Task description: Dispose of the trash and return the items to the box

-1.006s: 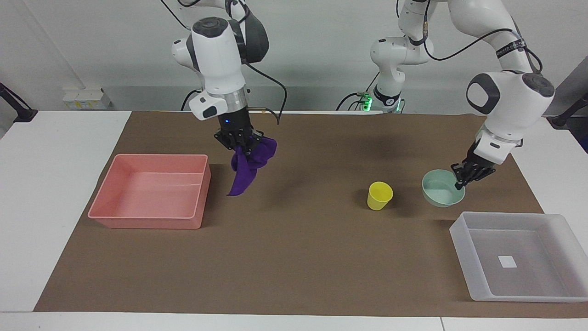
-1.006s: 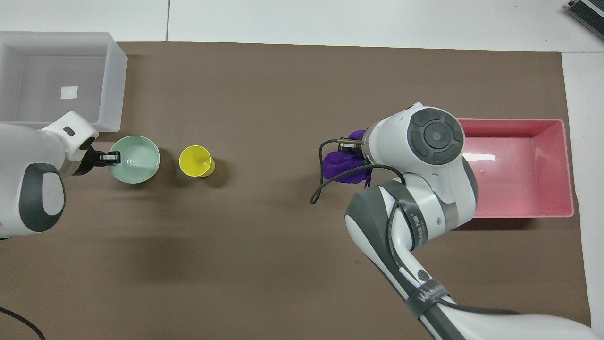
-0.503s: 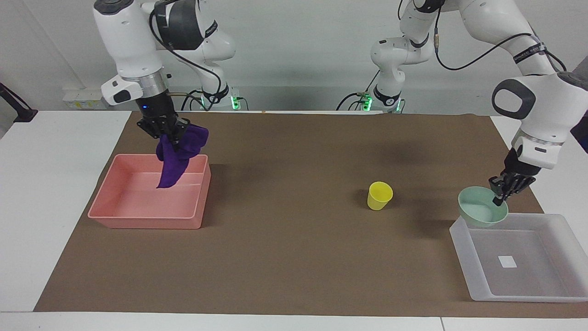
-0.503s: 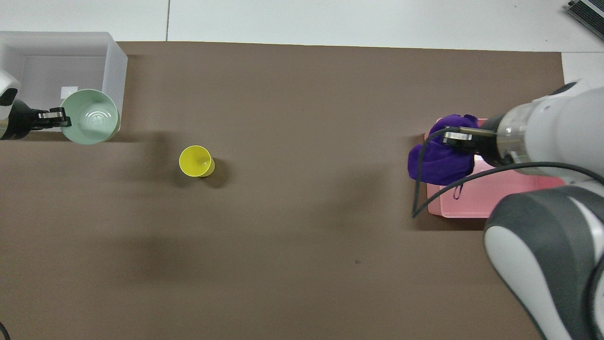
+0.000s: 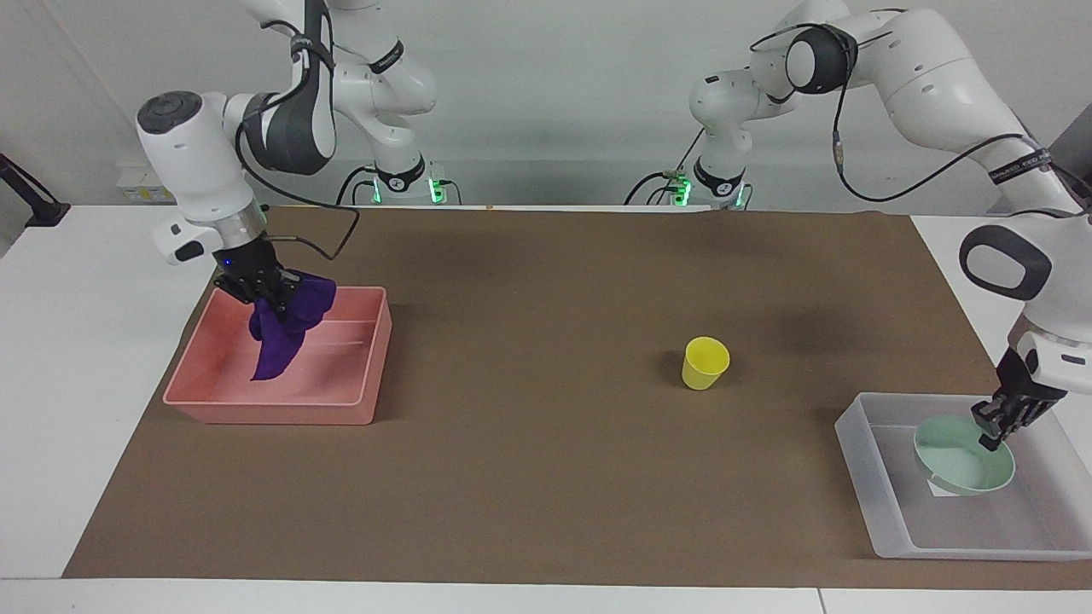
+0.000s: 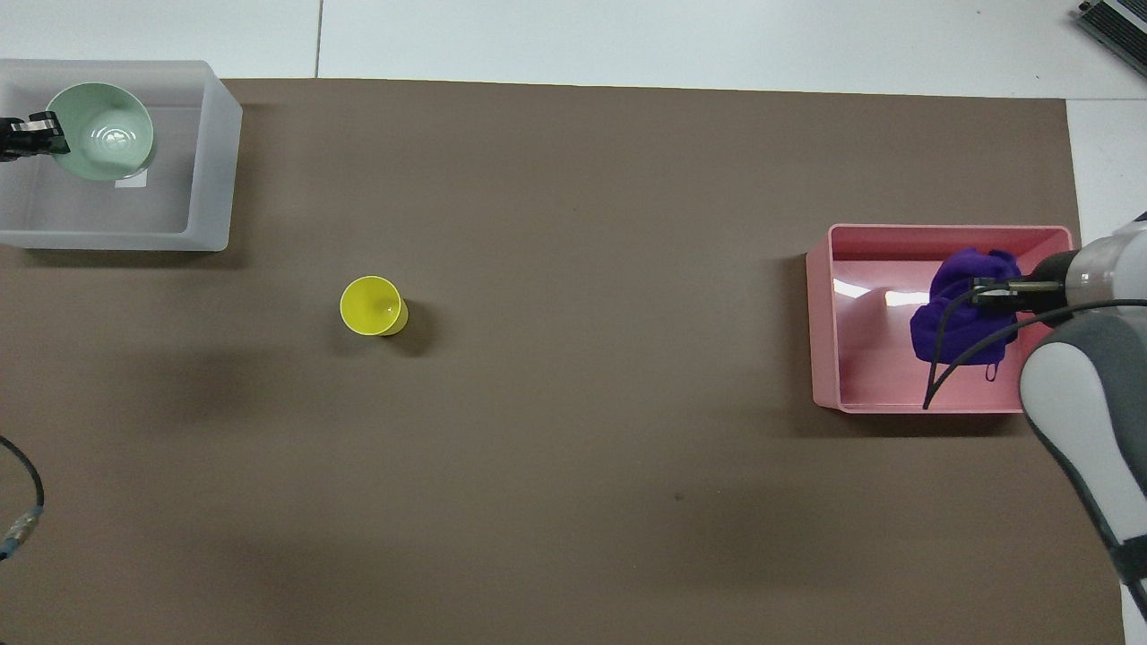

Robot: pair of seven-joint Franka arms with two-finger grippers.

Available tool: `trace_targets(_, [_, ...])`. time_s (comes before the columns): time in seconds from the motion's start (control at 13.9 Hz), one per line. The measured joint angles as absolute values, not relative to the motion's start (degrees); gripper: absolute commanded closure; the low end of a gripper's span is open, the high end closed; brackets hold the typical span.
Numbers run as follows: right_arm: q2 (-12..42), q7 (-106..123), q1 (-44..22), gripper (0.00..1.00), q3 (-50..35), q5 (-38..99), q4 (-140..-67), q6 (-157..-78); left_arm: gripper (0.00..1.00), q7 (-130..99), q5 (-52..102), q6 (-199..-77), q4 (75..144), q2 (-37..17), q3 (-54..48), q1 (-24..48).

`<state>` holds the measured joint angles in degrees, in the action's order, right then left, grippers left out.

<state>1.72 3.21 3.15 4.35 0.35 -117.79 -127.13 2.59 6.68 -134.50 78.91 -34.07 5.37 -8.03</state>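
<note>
Pink tray (image 5: 358,401) now has the rag (image 5: 281,333) hanging inside it, clenched in the right gripper (image 5: 271,297); a second ago it was beside the tray. The left gripper (image 5: 994,431) has carried the bowl (image 5: 960,465) into the box (image 5: 887,503), pinching its rim. Both wait for release; the cup (image 5: 705,362) stays on the mat.
</note>
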Motion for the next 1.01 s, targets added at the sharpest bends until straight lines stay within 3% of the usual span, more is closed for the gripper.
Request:
trace_targets(0.29, [8.47,3.21,3.54,1.00,4.35,0.35,-119.20,-135.90,1.00,1.43,5.60,-135.61,80.07,-36.17,5.37,-7.87])
trace_targets(0.36, [9.34,3.21,3.60,0.84,4.35,0.35,-119.81,-137.39,1.00,1.43,5.45,-135.61,80.83,-36.12,5.37,-7.83])
trace_targets(0.5, [10.18,3.23,4.00,0.05,4.35,0.35,-120.75,-139.20,0.71,1.43,5.25,-134.81,82.24,-35.80,5.32,-7.75])
trace_targets(0.57, [10.23,3.23,4.10,0.00,4.35,0.35,-120.87,-139.36,0.62,1.43,5.22,-133.45,82.69,-35.49,5.25,-7.62])
trace_targets(1.01, [7.55,3.23,3.95,0.00,3.68,0.35,-119.65,-135.75,0.44,1.42,5.19,-125.67,83.12,-31.68,5.20,-5.13])
